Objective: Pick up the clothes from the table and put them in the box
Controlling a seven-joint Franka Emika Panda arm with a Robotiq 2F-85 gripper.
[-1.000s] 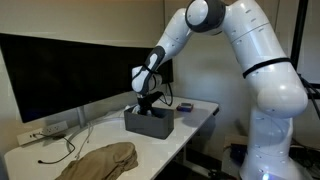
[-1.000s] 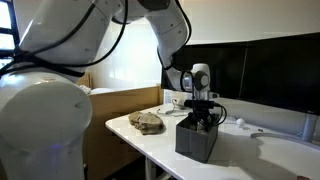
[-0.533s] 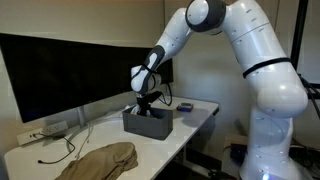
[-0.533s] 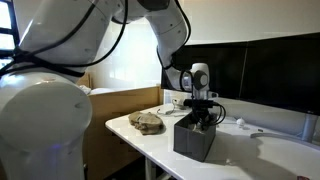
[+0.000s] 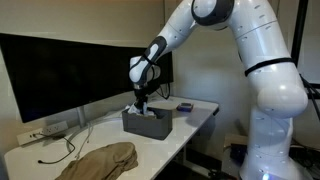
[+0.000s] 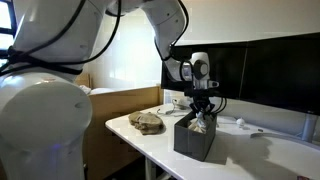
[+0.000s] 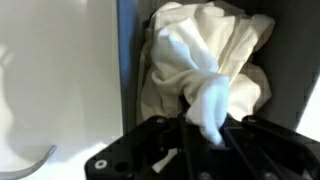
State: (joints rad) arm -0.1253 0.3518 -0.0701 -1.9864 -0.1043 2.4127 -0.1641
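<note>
Your gripper (image 6: 203,111) has risen from the dark grey rectangular box (image 6: 195,140) since a moment ago, yet it is clenched on a peak of the crumpled white cloth (image 7: 200,60). The cloth is being drawn up with it, so the lift looks unfinished. Most of that cloth sits inside the box. The rumpled tan garment (image 5: 100,160) lies at the opposite end of the desk (image 5: 30,158), untouched.
</note>
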